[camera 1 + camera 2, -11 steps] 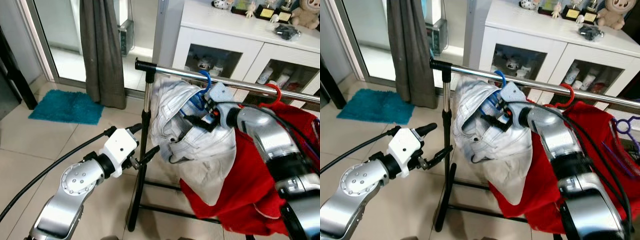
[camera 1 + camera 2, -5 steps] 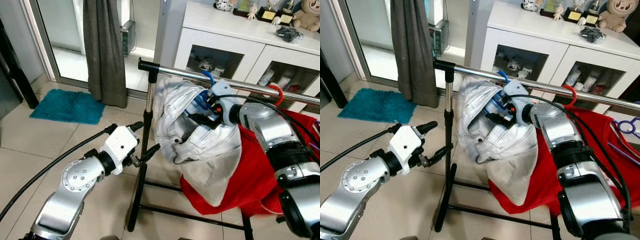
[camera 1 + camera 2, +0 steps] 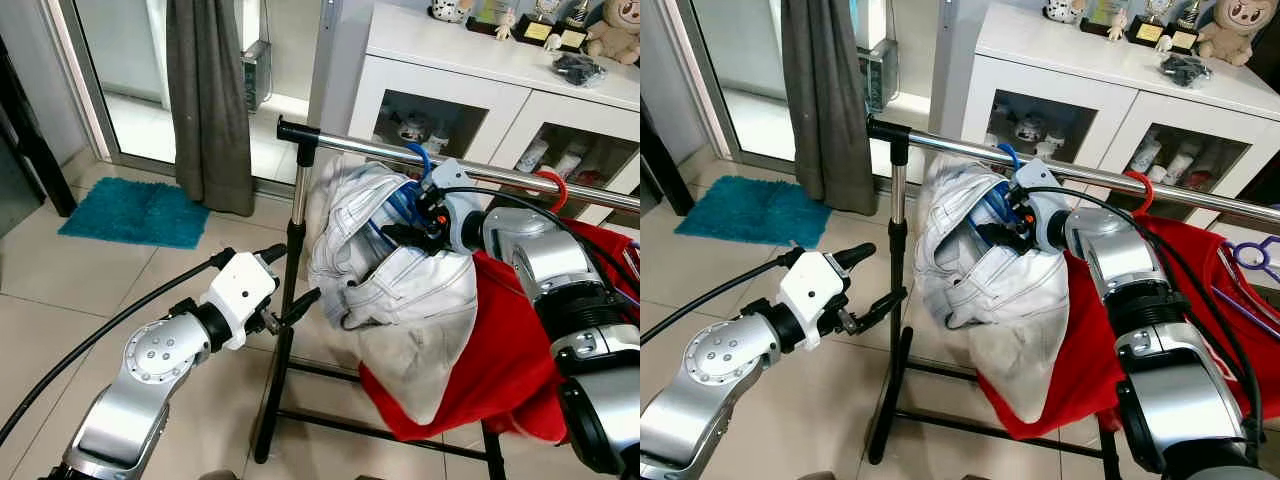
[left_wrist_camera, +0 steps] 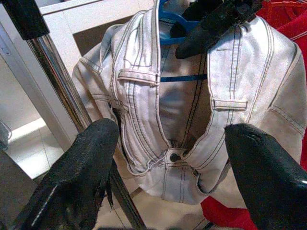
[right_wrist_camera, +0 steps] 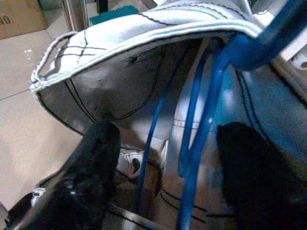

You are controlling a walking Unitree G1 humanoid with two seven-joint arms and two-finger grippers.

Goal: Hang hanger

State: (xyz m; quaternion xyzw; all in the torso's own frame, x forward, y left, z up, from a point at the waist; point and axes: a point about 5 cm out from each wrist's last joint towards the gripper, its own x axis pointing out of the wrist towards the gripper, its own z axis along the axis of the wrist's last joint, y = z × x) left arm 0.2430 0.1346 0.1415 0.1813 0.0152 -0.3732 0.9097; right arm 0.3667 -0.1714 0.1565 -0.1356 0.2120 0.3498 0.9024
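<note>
hanger (image 3: 413, 175) of blue plastic hangs by its hook on the chrome rail (image 3: 480, 170) of a garment rack, near the rail's capped end, carrying white denim trousers (image 3: 385, 285) that sag below it; the right gripper (image 3: 405, 232) reaches into the open waistband, its fingers (image 5: 98, 158) spread wide on either side of the hanger's blue wires and not closed on them; the left gripper (image 3: 283, 285) is held low beside the rack's upright post (image 3: 292, 250), its fingers (image 4: 91, 143) wide apart and empty, pointing toward the trousers; a red hanger (image 3: 553, 185) sits further along the rail with a red garment (image 3: 510, 350) draped under it, touching the trousers; behind stands a white cabinet (image 3: 480, 70); a grey curtain (image 3: 210, 100) and a teal mat (image 3: 135, 212) lie to the left on the tiled floor (image 3: 60, 300).
</note>
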